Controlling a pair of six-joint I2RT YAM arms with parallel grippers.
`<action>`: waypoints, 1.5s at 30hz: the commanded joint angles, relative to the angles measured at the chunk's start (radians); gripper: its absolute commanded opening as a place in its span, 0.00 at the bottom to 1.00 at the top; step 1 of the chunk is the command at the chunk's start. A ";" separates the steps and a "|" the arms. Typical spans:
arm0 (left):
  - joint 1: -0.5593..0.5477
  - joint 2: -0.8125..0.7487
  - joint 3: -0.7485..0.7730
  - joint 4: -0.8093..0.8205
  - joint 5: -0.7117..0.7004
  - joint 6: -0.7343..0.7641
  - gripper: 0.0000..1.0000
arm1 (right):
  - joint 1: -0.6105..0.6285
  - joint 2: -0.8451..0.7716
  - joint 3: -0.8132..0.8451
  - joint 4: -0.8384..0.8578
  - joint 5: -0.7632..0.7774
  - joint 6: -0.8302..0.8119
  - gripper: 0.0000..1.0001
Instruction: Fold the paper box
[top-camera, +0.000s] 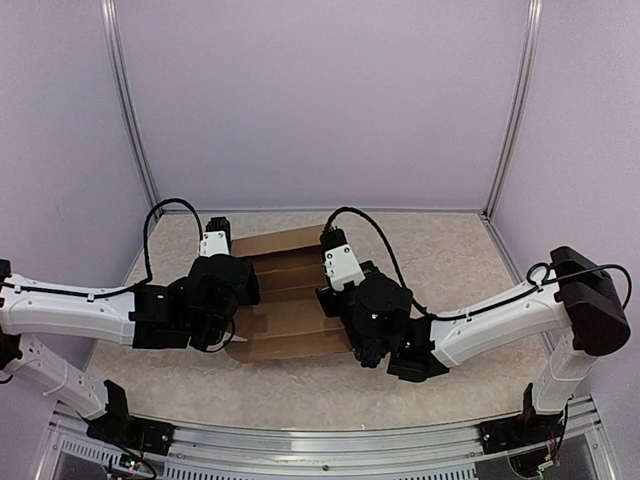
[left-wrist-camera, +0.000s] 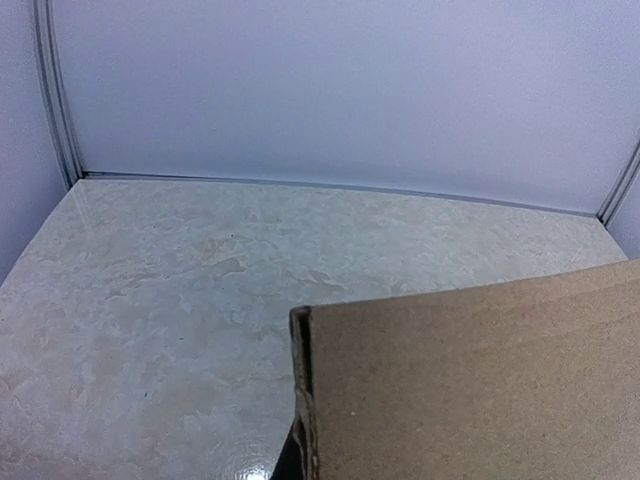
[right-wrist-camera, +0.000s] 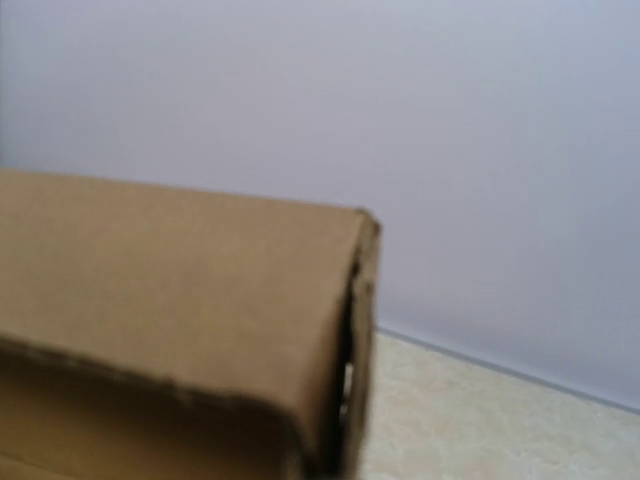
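Note:
The paper box (top-camera: 288, 318) is brown cardboard lying partly folded between my two arms, with ridged panels and a raised back flap. My left gripper (top-camera: 238, 290) is at its left side and my right gripper (top-camera: 330, 296) at its right side. In the left wrist view a doubled cardboard wall (left-wrist-camera: 470, 380) fills the lower right, and a dark finger (left-wrist-camera: 283, 462) presses against its edge. In the right wrist view a blurred folded wall (right-wrist-camera: 180, 280) covers the jaws, so the fingers are hidden.
The pale marbled tabletop (top-camera: 450, 260) is enclosed by lilac walls with metal corner posts (top-camera: 128, 110). A metal rail (top-camera: 330, 445) runs along the near edge. Black cables loop above both wrists.

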 joint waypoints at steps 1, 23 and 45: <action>-0.031 0.009 0.034 -0.031 0.084 0.021 0.00 | 0.046 0.034 0.045 0.105 -0.086 -0.084 0.00; -0.035 0.010 0.037 -0.057 0.080 0.006 0.00 | 0.045 0.044 0.071 0.237 -0.081 -0.239 0.00; -0.041 0.002 0.036 -0.067 0.072 0.001 0.00 | 0.044 0.034 0.076 0.297 -0.073 -0.319 0.00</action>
